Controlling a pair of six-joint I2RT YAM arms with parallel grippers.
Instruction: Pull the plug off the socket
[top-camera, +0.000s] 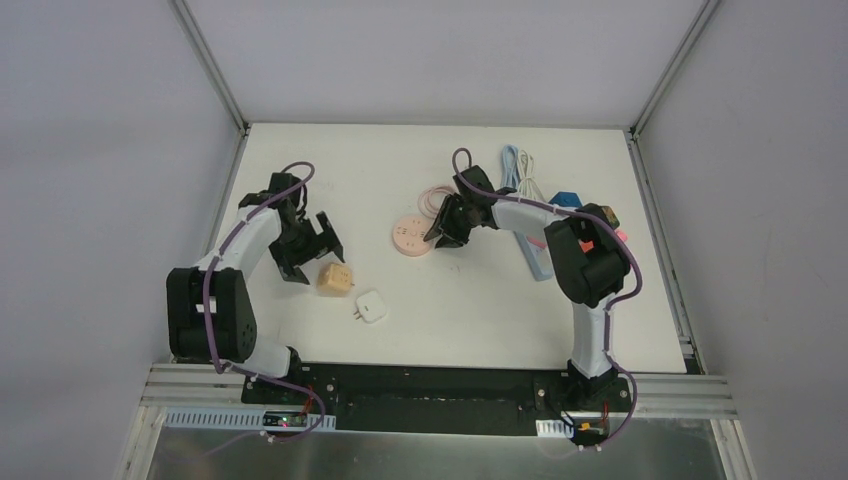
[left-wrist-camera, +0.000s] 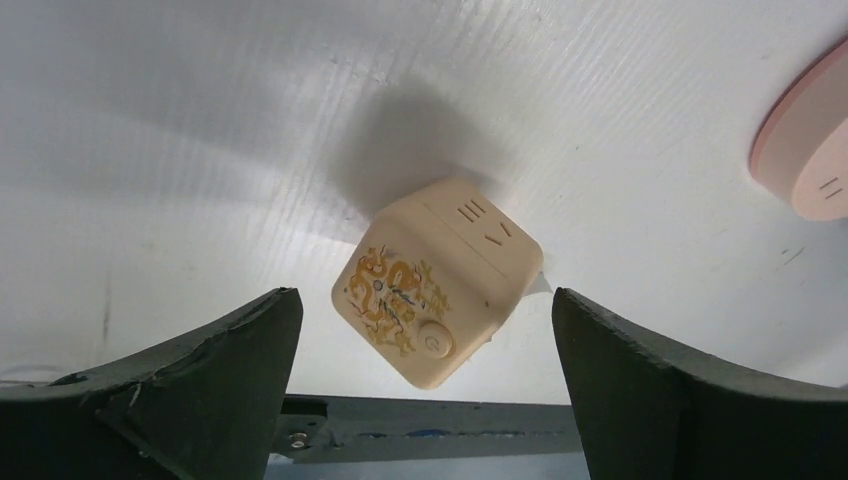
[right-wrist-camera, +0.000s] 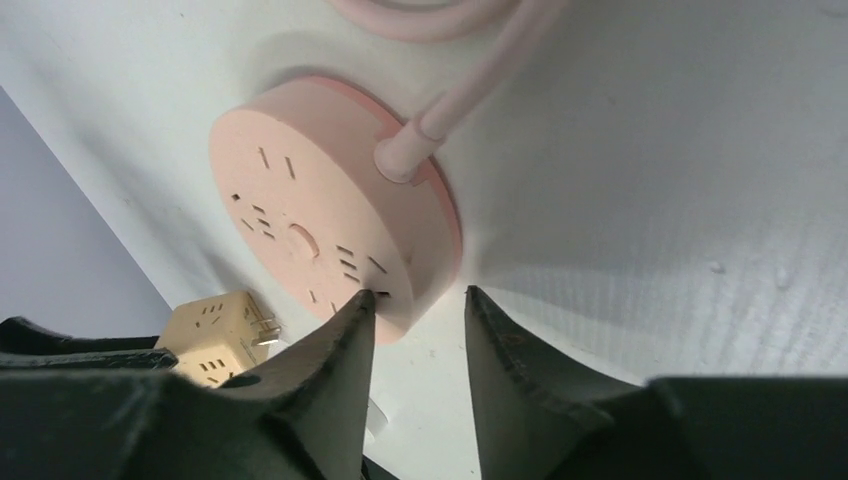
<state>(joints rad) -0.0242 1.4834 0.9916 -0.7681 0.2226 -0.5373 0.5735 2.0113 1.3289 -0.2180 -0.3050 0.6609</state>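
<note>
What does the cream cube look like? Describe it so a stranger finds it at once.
On the white table, look by the left arm's open hand. The cream cube lies just in front of it. Unlike the flat white plug beside it and the round pink socket, it bears a gold painted pattern and a round button.

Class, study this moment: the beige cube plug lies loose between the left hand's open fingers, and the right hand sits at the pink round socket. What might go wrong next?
1. The left hand is open, with the cube plug close between its fingers; a careless retreat may knock the plug.
2. The right hand has its fingertips at the rim of the round socket; moving off may drag the socket or catch the pink cable.
</note>
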